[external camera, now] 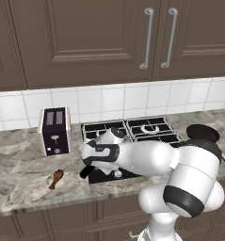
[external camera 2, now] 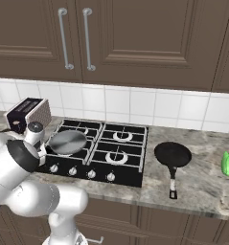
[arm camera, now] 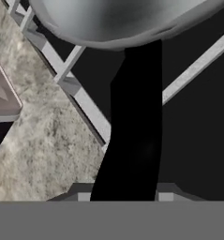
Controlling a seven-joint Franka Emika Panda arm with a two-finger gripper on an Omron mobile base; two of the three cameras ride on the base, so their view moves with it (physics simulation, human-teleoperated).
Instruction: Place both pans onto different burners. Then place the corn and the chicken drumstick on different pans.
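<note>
The silvery-grey pan [external camera 2: 68, 142] sits on the hob's front-left burner, with its long black handle [arm camera: 132, 131] pointing toward the counter edge. My gripper [arm camera: 125, 194] is at the handle's end [external camera: 85, 172], one fingertip close on each side; I cannot tell whether they still press it. The all-black pan [external camera 2: 173, 154] lies on the counter right of the hob [external camera 2: 135, 179], handle toward the front. On the counter left of the hob lies the chicken drumstick [external camera: 56, 178]. The green corn [external camera 2: 227, 163] stands at the far right. Two right-hand burners [external camera 2: 117, 156] are bare.
A toaster [external camera: 55, 131] stands on the counter left of the hob, close to my hand. Silver knobs [external camera 2: 91, 174] line the hob's front. Brown wall cabinets [external camera 2: 135, 38] hang above a white tiled backsplash. My white arm [external camera: 147, 160] covers the hob's front left.
</note>
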